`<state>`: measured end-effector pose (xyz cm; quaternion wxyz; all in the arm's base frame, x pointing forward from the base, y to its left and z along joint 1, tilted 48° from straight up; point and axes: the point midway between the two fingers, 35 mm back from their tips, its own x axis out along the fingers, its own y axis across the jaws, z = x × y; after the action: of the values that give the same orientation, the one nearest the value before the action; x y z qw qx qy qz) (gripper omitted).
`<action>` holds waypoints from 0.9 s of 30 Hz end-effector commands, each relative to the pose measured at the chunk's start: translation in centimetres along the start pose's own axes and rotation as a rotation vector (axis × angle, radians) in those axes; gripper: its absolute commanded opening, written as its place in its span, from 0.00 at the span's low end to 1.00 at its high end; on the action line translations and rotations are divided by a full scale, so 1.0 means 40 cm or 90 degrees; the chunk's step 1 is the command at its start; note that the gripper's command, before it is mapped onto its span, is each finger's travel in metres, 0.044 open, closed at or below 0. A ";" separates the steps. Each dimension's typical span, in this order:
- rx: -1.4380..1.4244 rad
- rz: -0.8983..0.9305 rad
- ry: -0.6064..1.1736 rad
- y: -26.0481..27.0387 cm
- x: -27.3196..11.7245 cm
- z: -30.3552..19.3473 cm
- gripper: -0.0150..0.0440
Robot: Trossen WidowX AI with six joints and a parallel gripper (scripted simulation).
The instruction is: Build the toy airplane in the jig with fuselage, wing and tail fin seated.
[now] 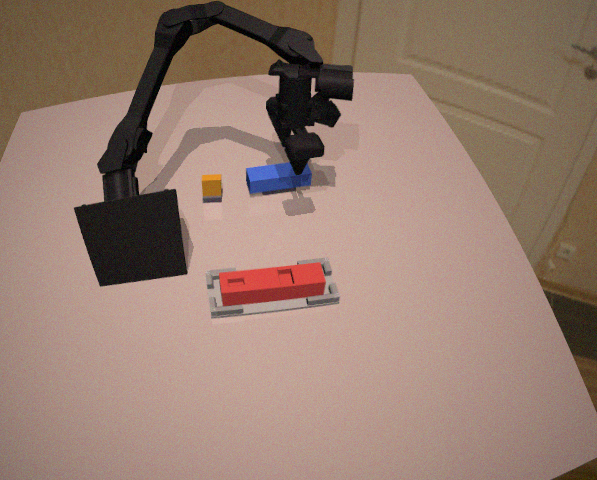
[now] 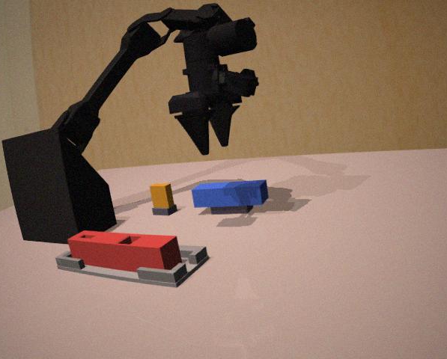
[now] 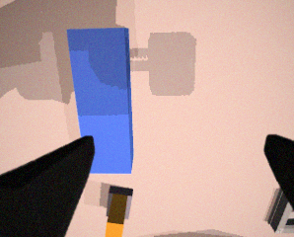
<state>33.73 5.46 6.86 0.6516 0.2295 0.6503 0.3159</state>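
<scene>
The red fuselage [image 1: 272, 289] [image 2: 114, 255] lies flat in the grey cradle [image 1: 275, 306] [image 2: 157, 274], inside its corner walls, with both top sockets empty. The blue wing [image 1: 267, 179] [image 2: 223, 196] [image 3: 107, 143] rests level on a dark stand [image 2: 230, 209]; its tab is hidden. The orange tail fin [image 1: 211, 184] [image 2: 161, 195] [image 3: 114, 230] stands upright on a small dark stand [image 2: 164, 210]. My gripper [image 1: 296, 163] [image 2: 215, 149] [image 3: 179, 143] is open and empty, above the wing's far end. In the wrist view the wing is left of the middle between the fingers.
The black arm base [image 1: 133, 240] [image 2: 41, 189] stands left of the cradle and the tail fin. The tail fin stands between the base and the wing. The table's far edge lies behind the wing. Arm shadows fall across and around the wing.
</scene>
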 end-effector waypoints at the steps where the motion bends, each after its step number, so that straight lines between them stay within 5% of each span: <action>1: 0.012 0.023 0.008 0.131 0.013 -0.015 1.00; 27: 0.012 0.025 0.008 0.144 0.161 -0.017 1.00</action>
<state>32.19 13.58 6.71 0.6410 0.2426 0.6523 0.3235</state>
